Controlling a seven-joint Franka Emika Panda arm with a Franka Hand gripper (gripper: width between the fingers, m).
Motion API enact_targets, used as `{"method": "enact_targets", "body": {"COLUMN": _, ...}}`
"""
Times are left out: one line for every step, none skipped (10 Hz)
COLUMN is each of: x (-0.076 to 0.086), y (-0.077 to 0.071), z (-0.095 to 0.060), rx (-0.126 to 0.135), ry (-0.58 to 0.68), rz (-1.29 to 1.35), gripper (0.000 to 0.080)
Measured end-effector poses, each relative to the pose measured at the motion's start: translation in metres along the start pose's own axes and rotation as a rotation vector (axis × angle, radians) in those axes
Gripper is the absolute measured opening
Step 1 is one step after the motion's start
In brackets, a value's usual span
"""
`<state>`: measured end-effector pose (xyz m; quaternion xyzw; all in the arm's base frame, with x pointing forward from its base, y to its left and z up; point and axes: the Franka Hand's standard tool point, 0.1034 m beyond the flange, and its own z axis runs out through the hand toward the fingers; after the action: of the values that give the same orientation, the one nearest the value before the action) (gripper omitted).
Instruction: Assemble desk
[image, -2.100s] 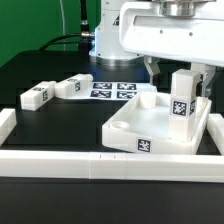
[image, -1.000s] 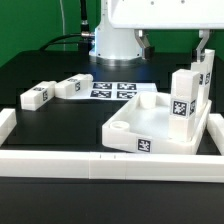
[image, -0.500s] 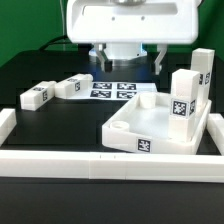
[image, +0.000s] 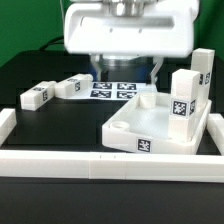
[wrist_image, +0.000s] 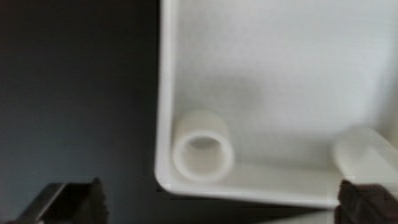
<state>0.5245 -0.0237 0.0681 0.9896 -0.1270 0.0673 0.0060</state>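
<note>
The desk's white tabletop (image: 150, 128) lies tray-side up at the exterior view's right, and its rim and a round corner recess (wrist_image: 201, 150) fill the wrist view. Two leg blocks stand upright along its right side, one nearer (image: 181, 101) and one behind it (image: 204, 74). Two more legs lie loose on the black table at the left (image: 36, 95) (image: 72, 86). My gripper (image: 128, 72) (wrist_image: 217, 205) hangs open above the tabletop's near left corner, holding nothing. Its dark fingertips (wrist_image: 71, 200) sit wide apart on either side of the tray corner.
The marker board (image: 113, 90) lies flat behind the tabletop, well behind the gripper. A long low white border wall (image: 100, 160) runs along the front, with short ends at the left (image: 6, 122) and right (image: 216, 130).
The gripper has moved from above the standing legs toward the exterior view's left and come slightly lower, staying open. The parts have not moved.
</note>
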Motion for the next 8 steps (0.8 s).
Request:
{"method": "enact_targets", "body": {"x": -0.002, "y": 0.003, "z": 0.005, "rx": -0.006, "ry": -0.002, "rz": 0.000, "gripper": 0.0649}}
{"method": "enact_targets", "body": {"x": -0.003, "y": 0.005, "z": 0.010, "rx": -0.011, "ry": 0.002, "rz": 0.002, "gripper": 0.0649}}
{"method": "enact_targets", "body": {"x": -0.005, "y": 0.007, "z": 0.016, "rx": -0.018, "ry": 0.006, "rz": 0.005, "gripper": 0.0649}}
{"method": "enact_targets", "body": {"x": -0.007, "y": 0.008, "z": 0.023, "rx": -0.025, "ry": 0.005, "rz": 0.002, "gripper": 0.0649}}
{"method": "enact_targets", "body": {"x": -0.010, "y": 0.011, "z": 0.031, "rx": -0.035, "ry": 0.005, "rz": 0.000, "gripper": 0.0649}}
{"method": "enact_targets", "body": {"x": -0.011, "y": 0.012, "z": 0.035, "rx": -0.039, "ry": 0.004, "rz": -0.001, "gripper": 0.0649}}
{"method": "enact_targets", "body": {"x": -0.011, "y": 0.012, "z": 0.034, "rx": -0.038, "ry": 0.004, "rz": -0.001, "gripper": 0.0649}}
{"method": "enact_targets", "body": {"x": -0.011, "y": 0.012, "z": 0.034, "rx": -0.038, "ry": 0.004, "rz": -0.001, "gripper": 0.0649}}
